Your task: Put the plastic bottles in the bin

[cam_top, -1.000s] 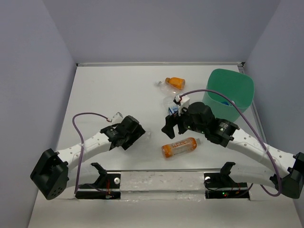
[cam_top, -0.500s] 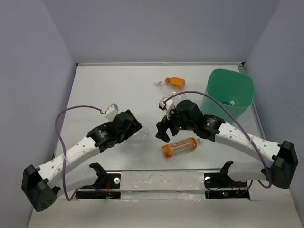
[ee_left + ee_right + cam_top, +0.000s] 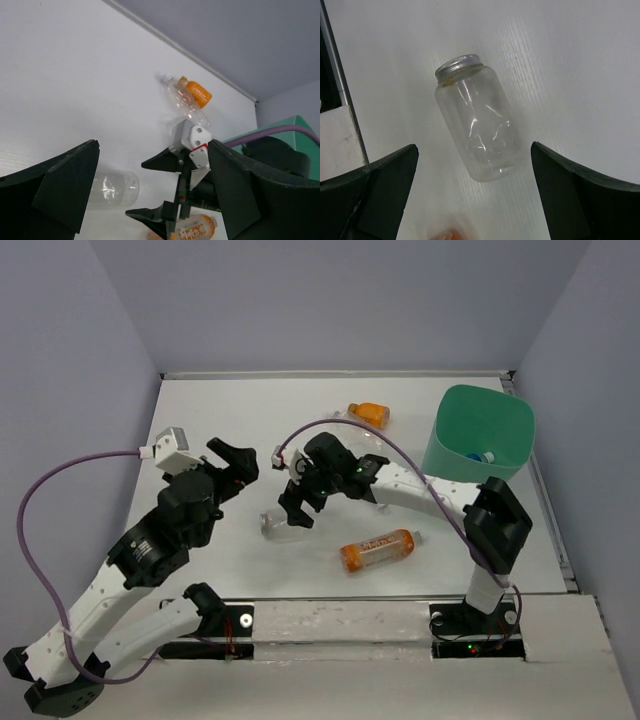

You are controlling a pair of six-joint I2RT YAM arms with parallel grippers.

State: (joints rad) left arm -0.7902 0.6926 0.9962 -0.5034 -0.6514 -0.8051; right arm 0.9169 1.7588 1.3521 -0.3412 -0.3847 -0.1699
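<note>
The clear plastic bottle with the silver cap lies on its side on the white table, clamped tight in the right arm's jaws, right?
Not clamped. That clear plastic bottle lies on its side on the white table, but the right arm's jaws stand wide open, clear of it, as the right wrist view shows.

We see a clear, glossy plastic bottle (image 3: 479, 132) with a dull silver metal-looking cap (image 3: 458, 67) on a white matt table (image 3: 570, 60) with fine ribbing. The green bin (image 3: 455, 430) looks like smooth plastic.
</note>
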